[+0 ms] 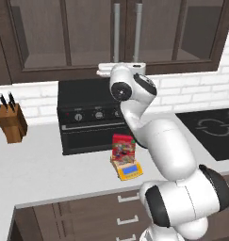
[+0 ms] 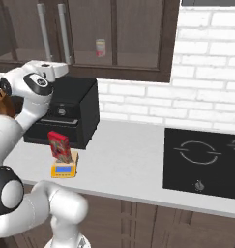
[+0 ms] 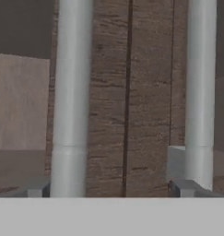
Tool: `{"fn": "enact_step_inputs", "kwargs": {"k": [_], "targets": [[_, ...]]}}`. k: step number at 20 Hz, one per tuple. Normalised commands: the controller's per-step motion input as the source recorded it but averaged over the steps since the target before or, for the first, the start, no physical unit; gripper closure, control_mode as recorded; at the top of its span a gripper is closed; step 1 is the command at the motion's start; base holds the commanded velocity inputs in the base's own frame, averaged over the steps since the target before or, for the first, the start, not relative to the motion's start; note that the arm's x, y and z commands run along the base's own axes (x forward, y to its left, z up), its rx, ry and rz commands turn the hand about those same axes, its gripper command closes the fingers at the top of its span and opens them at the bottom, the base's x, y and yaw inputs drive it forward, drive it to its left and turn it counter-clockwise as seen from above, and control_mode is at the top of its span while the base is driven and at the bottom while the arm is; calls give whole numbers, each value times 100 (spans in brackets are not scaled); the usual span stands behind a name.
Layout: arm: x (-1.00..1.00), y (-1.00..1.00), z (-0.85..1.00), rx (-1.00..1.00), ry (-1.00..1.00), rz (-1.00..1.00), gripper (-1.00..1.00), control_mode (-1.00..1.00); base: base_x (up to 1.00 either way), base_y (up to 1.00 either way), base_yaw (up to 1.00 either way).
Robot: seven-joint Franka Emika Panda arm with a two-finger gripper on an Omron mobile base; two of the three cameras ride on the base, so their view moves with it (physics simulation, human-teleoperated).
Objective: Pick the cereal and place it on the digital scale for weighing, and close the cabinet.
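The cabinet (image 1: 87, 37) is spanning the wall above the desk (image 1: 50, 174), its glass-panelled doors lying shut with the two silver bar handles (image 3: 72, 101) standing side by side at the centre seam. The white arm (image 1: 167, 150) is reaching up and away toward the lower edge of those doors, and the hand view is looking straight at the seam from close by, a handle on each side. The jaws are standing wide open and holding nothing. A black oven (image 1: 90, 115) is sitting at the back of the desk beneath the cabinet, with a black cooktop (image 2: 203, 162) set into the desk to its right and a wooden knife block (image 1: 11, 122) to its left. The cereal (image 1: 123, 147) is standing upright on the digital scale (image 1: 129, 171), just in front of the oven, near the desk's front edge. A small can (image 2: 100, 47) is showing behind the cabinet glass.
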Motion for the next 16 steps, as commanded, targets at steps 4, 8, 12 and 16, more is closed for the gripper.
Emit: {"fn": "enact_step_inputs", "kwargs": {"k": [4, 8, 12, 16], "targets": [[84, 1, -17, 0, -3, -7, -100, -100, 0, 0, 0], [53, 12, -22, -2, -4, -20, -100, -100, 0, 0, 0], [93, 3, -24, -1, -2, -17, -100, -100, 0, 0, 0], [88, -19, -26, 3, 0, -3, -100, -100, 0, 0, 0]]}}
